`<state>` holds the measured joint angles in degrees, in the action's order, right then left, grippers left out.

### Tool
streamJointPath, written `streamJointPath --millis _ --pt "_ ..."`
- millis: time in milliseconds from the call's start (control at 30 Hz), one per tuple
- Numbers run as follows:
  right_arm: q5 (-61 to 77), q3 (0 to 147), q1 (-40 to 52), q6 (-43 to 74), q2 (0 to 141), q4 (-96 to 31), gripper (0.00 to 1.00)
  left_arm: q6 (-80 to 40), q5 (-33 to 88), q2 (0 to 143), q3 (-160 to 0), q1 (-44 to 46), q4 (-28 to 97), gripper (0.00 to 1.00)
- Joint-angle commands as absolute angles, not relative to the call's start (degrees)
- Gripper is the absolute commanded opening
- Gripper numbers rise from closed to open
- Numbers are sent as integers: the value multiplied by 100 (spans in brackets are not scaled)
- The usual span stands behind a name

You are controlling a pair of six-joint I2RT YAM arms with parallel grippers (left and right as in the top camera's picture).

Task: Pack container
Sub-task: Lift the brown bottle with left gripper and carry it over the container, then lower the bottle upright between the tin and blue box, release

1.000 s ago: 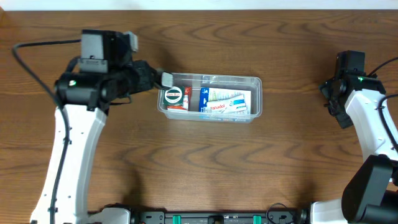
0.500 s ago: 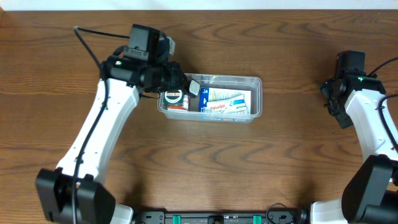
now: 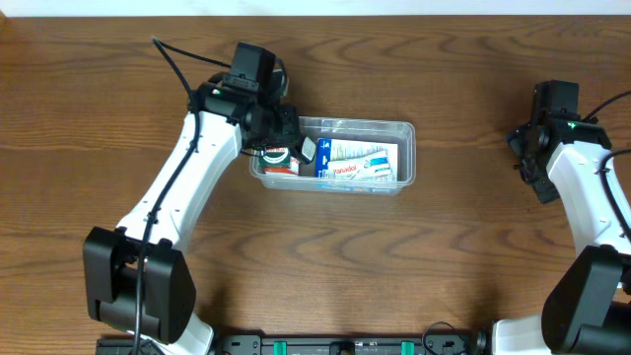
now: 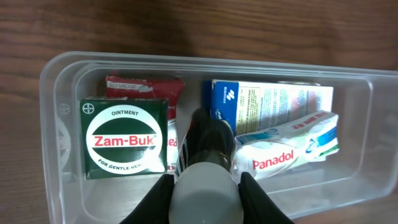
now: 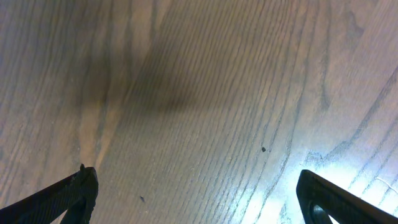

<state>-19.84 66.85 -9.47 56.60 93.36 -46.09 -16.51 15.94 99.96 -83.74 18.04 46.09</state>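
Observation:
The clear plastic container [image 3: 407, 153] sits mid-table; it also shows in the left wrist view [image 4: 50, 81]. Inside lie a green Zam-Buk box [image 4: 124, 138], a red packet [image 4: 144, 88], a blue-and-white box [image 4: 273, 99] and a Panadol packet [image 4: 289, 146]. My left gripper [image 4: 205, 193] is shut on a small dark bottle with a grey cap [image 4: 207, 186], held over the container's middle, between the Zam-Buk box and the Panadol packet; in the overhead view the gripper [image 3: 296, 146] is at the container's left part. My right gripper [image 5: 199, 199] is open and empty above bare wood at the far right [image 3: 537, 148].
The wooden table [image 3: 325, 256] surrounds the container. The left arm reaches in from the left, the right arm stays along the right edge. A black cable [image 3: 173, 59] trails behind the left arm.
My left gripper has moved right with the bottle, from beside the container's left end to over its inside. The right arm has not moved.

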Motion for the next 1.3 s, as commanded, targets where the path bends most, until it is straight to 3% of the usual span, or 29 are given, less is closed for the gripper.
streamJointPath --millis 0,467,1267 --pt "-2029 6689 -969 5739 9367 -4624 99 -1616 1083 9946 -8499 2043 4589 24" --pt "-2029 6689 -969 5739 9367 -4624 99 -1837 40 9946 -8499 2646 4534 24" --pt "-2029 6689 -969 5739 9367 -4624 99 -2484 -60 10099 -8497 2711 4532 24"
